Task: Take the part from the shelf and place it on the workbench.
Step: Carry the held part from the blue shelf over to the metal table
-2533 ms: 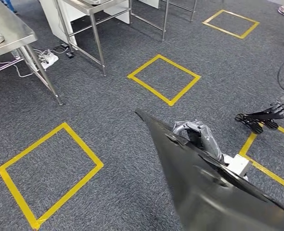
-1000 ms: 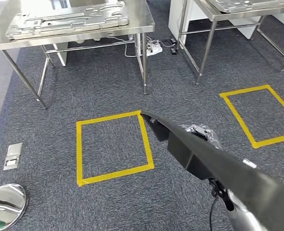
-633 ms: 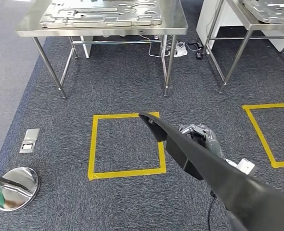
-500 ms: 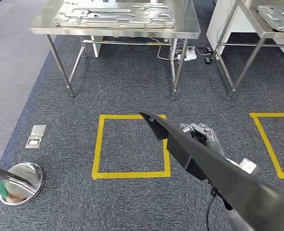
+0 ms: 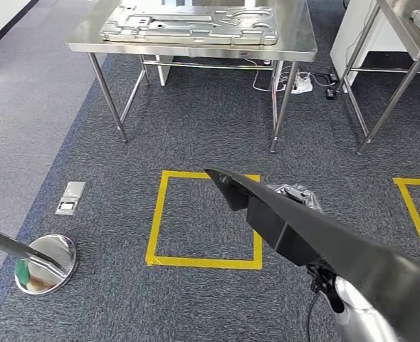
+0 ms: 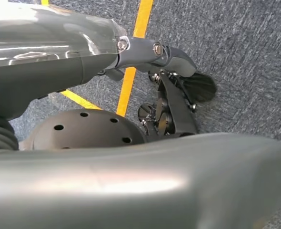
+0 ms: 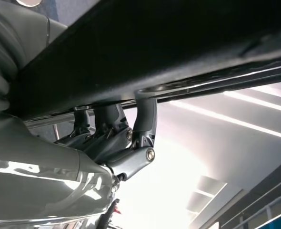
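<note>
Grey carpet [image 5: 90, 142] covers the floor, lighter grey along its left side. At far left a shiny round metal base [image 5: 45, 263] sits on the carpet with a pole slanting off the picture's edge, and just beyond it a small metal floor plate [image 5: 70, 198] lies flush in the carpet. Farther back stands a steel workbench [image 5: 296, 43] carrying a flat stamped metal panel [image 5: 189, 23]; white cables and a power strip [image 5: 300, 84] lie on the floor under its right end. In front of the bench a yellow tape square [image 5: 159, 214] is marked on the carpet. The part [image 5: 305, 231], a long black moulded piece tapering to a point, is held in the air above that square's right side, its tip towards the bench. The right hand [image 7: 114, 138] grips it from beneath, dark fingers [image 7: 146, 114] hooked against its lower edge. The left hand [image 6: 167, 86] hangs over the carpet and a yellow tape line, fingers curled in on nothing. At far right a second steel table [image 5: 412, 35] and another tape corner [image 5: 414, 206] show.
</note>
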